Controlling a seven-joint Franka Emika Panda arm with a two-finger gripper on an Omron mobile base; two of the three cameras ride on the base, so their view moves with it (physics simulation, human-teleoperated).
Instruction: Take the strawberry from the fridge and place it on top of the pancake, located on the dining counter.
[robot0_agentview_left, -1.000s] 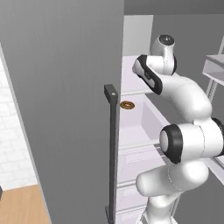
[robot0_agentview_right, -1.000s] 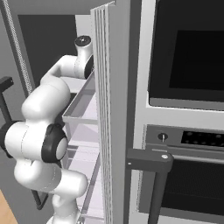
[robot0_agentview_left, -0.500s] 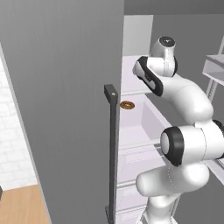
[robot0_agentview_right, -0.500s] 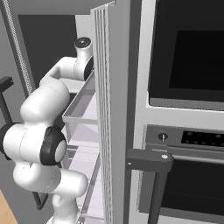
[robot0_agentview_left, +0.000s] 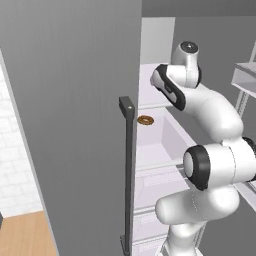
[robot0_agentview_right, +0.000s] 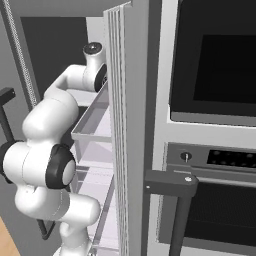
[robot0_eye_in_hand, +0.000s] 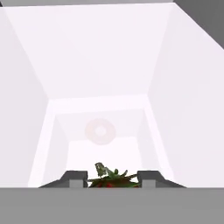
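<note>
In the hand view the strawberry, dark red with green leaves, sits between my gripper's two dark fingertips, which press against its sides. It lies on a white shelf inside the fridge. The arm reaches into the fridge's upper white interior past the open grey door with its dark bar handle. The pancake and the dining counter are out of view.
A brown donut lies on a lower fridge shelf and shows faintly through the shelf. White fridge walls close in on both sides of the hand. The other fridge door's edge and the black-fronted wall ovens stand to the right.
The arm has barely shifted inside the fridge. The donut and the doors stay as they were.
</note>
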